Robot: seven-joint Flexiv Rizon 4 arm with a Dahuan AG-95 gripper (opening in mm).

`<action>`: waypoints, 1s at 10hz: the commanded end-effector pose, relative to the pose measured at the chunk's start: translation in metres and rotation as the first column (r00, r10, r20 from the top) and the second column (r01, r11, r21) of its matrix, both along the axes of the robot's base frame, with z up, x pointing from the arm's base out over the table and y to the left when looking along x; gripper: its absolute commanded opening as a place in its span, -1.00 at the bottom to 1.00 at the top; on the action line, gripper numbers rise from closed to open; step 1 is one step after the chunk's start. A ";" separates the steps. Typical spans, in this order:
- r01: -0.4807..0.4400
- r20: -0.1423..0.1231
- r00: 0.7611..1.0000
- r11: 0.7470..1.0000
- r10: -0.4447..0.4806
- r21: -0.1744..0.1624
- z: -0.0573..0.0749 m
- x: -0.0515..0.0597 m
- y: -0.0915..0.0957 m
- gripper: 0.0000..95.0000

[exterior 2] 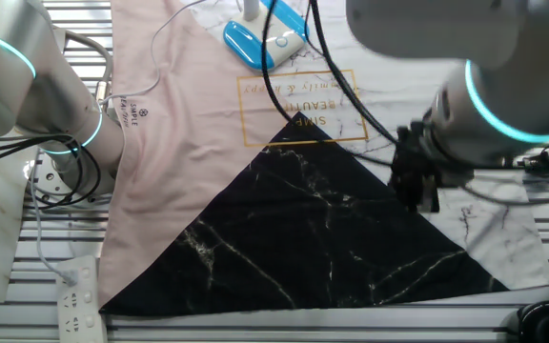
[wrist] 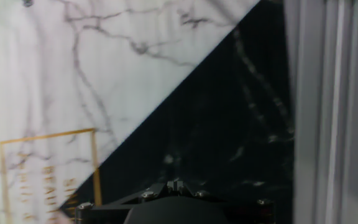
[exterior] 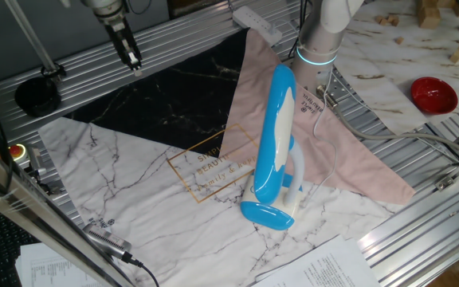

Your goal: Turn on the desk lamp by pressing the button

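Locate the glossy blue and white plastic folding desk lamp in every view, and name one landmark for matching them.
One fixed view: the glossy blue and white plastic folding desk lamp stands right of centre, base nearest the camera.
The other fixed view: top edge, only the oval blue base shows.
Hand view: not in it.
Shared landmark: the gold-framed lettering on the marble mat.

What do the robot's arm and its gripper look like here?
The arm is smooth grey-white with a glowing cyan ring at a joint. Black cables hang near it. The gripper is slim, dark metal below a silver wrist.
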State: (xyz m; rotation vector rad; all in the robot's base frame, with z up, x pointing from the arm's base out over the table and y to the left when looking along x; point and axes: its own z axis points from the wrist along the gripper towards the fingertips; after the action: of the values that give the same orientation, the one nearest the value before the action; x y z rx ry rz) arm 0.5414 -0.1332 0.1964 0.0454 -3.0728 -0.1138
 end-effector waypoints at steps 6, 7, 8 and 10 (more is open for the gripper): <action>0.100 0.042 0.994 0.995 -0.100 0.005 -0.029 0.010 0.051 -1.00; 0.108 0.042 0.993 0.994 -0.109 0.005 -0.030 0.010 0.057 -1.00; 0.139 0.036 0.990 0.990 -0.139 0.002 -0.029 0.012 0.075 -1.00; 0.143 0.024 0.989 0.990 -0.143 -0.002 -0.028 0.012 0.084 -1.00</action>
State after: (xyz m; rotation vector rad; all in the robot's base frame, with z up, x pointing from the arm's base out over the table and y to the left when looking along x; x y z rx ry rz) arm 0.5539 -0.0466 0.1686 -0.1766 -3.0924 -0.1170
